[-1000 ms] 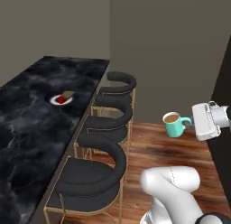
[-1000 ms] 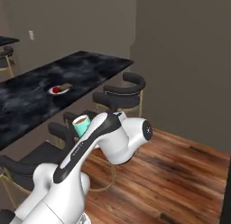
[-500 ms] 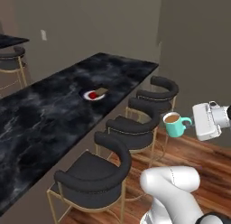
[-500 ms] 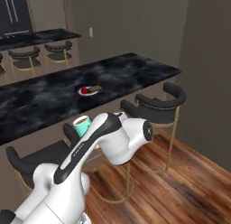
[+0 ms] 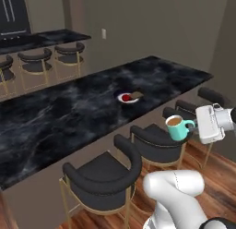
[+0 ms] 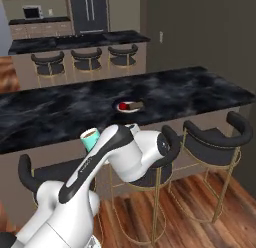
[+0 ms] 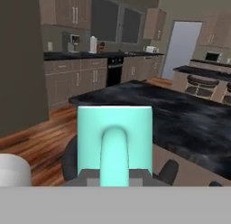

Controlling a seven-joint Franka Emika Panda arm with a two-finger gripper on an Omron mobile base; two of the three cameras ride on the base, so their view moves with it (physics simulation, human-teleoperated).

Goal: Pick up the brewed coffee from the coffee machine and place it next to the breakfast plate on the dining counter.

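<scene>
On the long black white-veined marble worktop (image 5: pixel 69 112) sits the small round white plate (image 5: pixel 127 97) with red and brown food. Right of it, above the black gold-legged stools (image 5: pixel 154 142), the white two-finger gripper (image 5: pixel 199 125) has its jaws pinched on the handle of the small teal mug (image 5: pixel 177 127), upright, brown coffee inside.

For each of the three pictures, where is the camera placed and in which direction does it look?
Left base view: behind the arm, left side; faces the dining counter; arm at lower right, gripper holding the teal mug.
Right base view: behind, right side; same counter, arm at lower left.
Hand view: on the hand, looking along the mug's handle.
Both base views share the breakfast plate and stools.
</scene>
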